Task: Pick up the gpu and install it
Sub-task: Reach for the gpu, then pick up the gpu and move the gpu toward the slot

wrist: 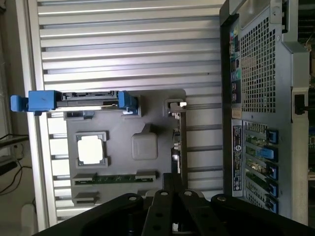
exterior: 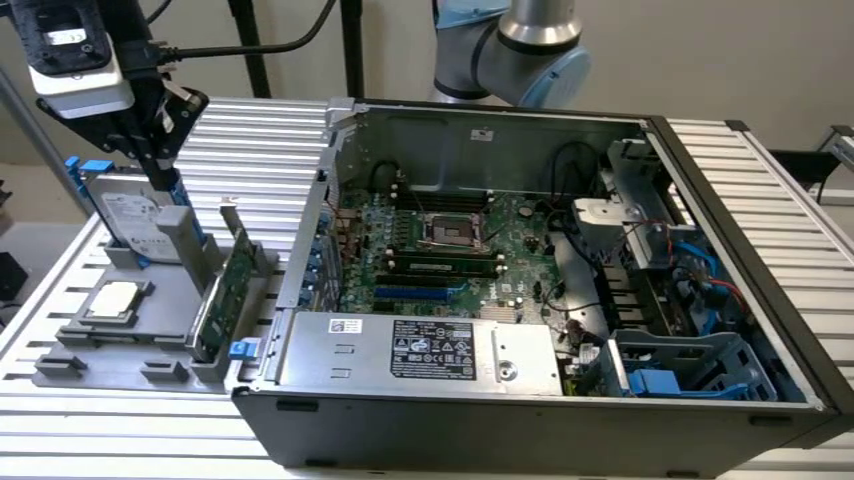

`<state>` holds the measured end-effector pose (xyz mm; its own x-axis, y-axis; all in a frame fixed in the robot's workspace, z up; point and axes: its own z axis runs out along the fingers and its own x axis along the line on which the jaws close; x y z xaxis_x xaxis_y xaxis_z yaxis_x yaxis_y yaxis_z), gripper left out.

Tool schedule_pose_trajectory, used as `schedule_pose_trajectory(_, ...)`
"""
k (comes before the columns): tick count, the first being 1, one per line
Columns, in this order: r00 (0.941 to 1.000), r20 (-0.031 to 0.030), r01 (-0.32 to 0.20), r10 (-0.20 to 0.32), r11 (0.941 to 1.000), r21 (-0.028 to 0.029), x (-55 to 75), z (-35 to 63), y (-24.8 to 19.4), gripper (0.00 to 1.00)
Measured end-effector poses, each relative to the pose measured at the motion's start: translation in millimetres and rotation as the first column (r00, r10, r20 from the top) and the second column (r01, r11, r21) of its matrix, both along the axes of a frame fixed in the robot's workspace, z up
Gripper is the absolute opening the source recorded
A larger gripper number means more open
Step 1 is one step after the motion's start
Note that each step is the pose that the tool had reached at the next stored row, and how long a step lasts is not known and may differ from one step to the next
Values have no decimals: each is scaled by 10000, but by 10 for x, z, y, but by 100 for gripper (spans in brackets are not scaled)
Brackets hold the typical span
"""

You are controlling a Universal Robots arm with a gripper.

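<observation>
Exterior view: off the arm, raised, looking down at a slant from middle range into the open computer case; slatted table and grey parts tray occupy the exterior view's left. Wrist view: looks straight down from nearer, onto the tray and the case's perforated rear panel. Shared ground: tray, the gpu standing in it, table slats, case rear.

Slatted table carries a grey, perhaps plastic, tray and computer case.
</observation>
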<state>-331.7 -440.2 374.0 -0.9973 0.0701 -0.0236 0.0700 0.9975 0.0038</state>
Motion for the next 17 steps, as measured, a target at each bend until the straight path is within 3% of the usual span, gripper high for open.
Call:
schedule_pose_trajectory(12, 10000, -1, 1, -1, 10000, -1, -1, 0, 0, 11)
schedule_pose_trajectory(17, 10000, 0, 1, -1, 10000, -1, -1, 0, 0, 24)
